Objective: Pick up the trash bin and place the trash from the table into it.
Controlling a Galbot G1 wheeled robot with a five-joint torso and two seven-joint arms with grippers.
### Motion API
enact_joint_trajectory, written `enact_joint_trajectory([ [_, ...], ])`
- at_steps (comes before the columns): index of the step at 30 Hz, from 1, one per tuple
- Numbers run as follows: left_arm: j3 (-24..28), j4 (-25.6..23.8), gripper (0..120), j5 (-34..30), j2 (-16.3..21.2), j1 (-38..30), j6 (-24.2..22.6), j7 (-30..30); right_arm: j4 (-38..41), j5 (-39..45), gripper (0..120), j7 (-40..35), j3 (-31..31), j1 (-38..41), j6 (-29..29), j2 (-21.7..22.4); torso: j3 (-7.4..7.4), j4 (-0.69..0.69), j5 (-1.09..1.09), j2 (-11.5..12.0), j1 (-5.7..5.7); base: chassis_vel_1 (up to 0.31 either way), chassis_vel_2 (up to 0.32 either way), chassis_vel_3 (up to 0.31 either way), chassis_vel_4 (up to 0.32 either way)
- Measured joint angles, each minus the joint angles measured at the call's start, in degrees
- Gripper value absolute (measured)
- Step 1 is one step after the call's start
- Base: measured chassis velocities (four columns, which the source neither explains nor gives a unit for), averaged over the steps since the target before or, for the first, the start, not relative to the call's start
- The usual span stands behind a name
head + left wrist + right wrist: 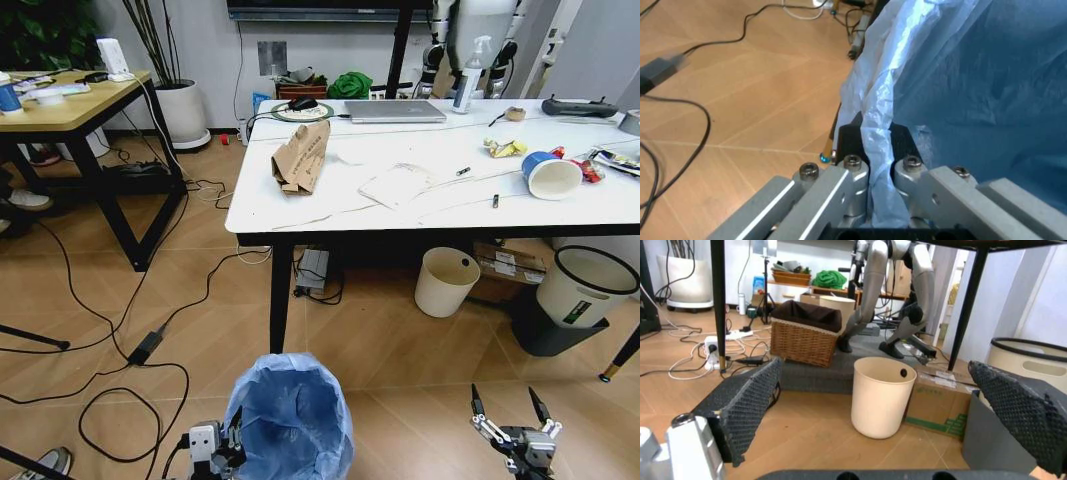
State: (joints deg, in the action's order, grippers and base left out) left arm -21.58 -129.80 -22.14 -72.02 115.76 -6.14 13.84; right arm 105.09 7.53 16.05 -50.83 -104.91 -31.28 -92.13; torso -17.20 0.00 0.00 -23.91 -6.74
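The left gripper has its fingers pinched together on the bagged rim of the trash bin, which stands on open floor before the table. Right of the bin, the right gripper hangs spread wide, gripping nothing. Trash lies on the table: a cardboard packet, a paper sheet, and near the right edge a paper cup.

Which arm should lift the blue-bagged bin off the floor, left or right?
Left, likely. The left tool is already shut on the rim of the small round trash bin with the light-blue plastic liner. The right tool hangs open, apart from it.
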Motion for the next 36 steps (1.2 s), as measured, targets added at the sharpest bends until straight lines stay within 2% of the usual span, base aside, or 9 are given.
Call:
enact_joint_trajectory([
  [9,0.8,0.6,0,1.1,-0.3,-0.3,0.4,-1.3,0.2,0.0,100,0.0,-0.3,-0.5,-0.2,0.0,-0.87,0.00,0.00,-1.5,-0.60,0.000,0.000,0.000,0.000],
  [36,-0.3,-0.8,0,-1.8,-1.1,0.3,-0.4,-1.6,1.0,-0.2,100,0.0,-0.1,-0.7,0.0,0.0,-5.17,0.00,0.00,-8.4,-3.19,0.000,0.000,0.000,0.000],
])
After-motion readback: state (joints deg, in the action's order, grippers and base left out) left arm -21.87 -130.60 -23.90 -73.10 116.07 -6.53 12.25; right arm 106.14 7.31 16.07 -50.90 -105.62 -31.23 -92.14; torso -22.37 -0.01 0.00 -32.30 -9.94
